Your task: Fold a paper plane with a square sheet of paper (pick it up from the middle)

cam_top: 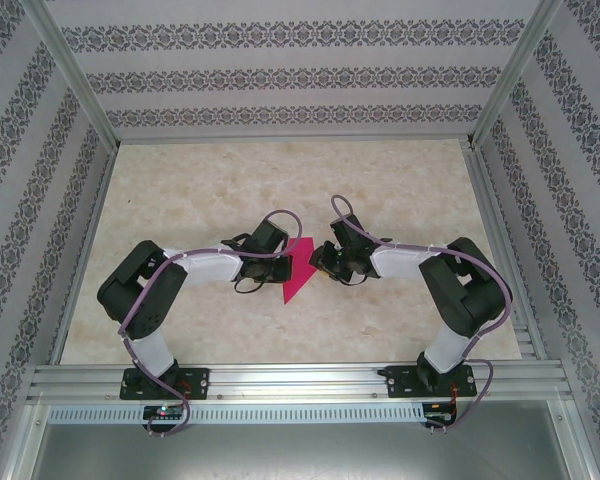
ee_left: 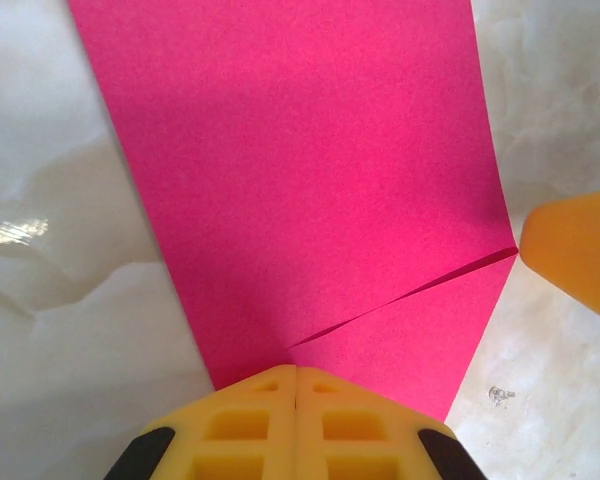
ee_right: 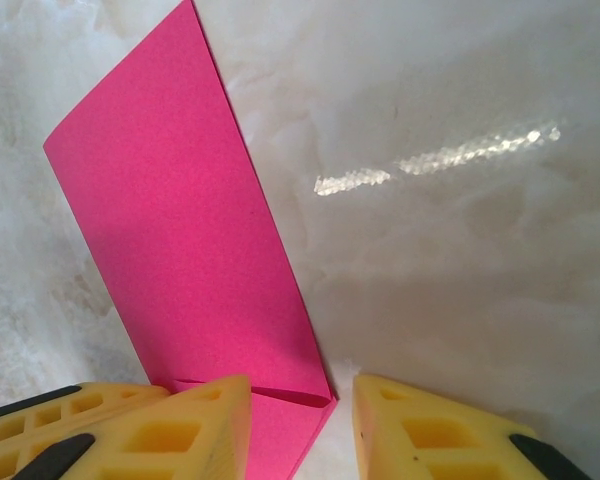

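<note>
one folded magenta sheet of paper [cam_top: 298,268] lies flat on the table [cam_top: 280,190], between two grippers. left gripper [ee_left: 296,372]: jaws clenched together, tips at the sheet's edge. right gripper [ee_right: 302,385]: jaws apart, released, a folded corner in the gap.

Top view: folded paper sheet [cam_top: 298,272] lies on the table [cam_top: 210,190] at frame centre. The left gripper [cam_top: 278,266] is at its left edge, the right gripper [cam_top: 322,264] at its right.
Left wrist view: sheet runs from top to bottom centre, meeting the gripper tips and possibly lying under them. The right gripper's finger [ee_left: 580,255] sits mid-right, just beside the sheet's corner.
Right wrist view: sheet in left half, lower corner between the fingertips.
</note>
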### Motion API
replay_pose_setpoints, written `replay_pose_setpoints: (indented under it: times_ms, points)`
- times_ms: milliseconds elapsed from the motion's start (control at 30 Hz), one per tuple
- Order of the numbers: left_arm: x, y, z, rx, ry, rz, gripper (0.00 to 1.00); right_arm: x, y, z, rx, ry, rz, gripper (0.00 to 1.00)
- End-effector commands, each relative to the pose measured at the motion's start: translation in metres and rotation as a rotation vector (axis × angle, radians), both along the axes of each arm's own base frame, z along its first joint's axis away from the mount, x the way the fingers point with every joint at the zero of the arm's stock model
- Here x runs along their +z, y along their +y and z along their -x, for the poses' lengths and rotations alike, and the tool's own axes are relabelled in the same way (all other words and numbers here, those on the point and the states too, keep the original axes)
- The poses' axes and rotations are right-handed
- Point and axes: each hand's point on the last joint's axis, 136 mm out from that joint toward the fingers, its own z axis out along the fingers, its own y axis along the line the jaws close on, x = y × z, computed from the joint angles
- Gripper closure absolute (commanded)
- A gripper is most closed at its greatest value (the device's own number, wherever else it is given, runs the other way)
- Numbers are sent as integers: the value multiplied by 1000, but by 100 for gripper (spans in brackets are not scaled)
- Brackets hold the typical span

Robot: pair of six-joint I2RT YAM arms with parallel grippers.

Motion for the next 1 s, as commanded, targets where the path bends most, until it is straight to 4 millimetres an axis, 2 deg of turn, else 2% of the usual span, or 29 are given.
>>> replay_pose_setpoints:
  times_ms: [0, 267, 433, 967]
  points:
    - [-11, 10, 11, 14, 29, -47, 96, 6, 16, -5, 49, -28, -32, 69]
    - [-12, 8, 12, 4, 38, -39, 96, 4, 23, -5, 65, -21, -52, 72]
    - [-13, 8, 13, 4, 40, -40, 97, 11, 25, -5, 66, -39, -78, 75]
    - [-14, 10, 12, 9, 40, -51, 97, 20, 11, 4, 41, -58, -61, 77]
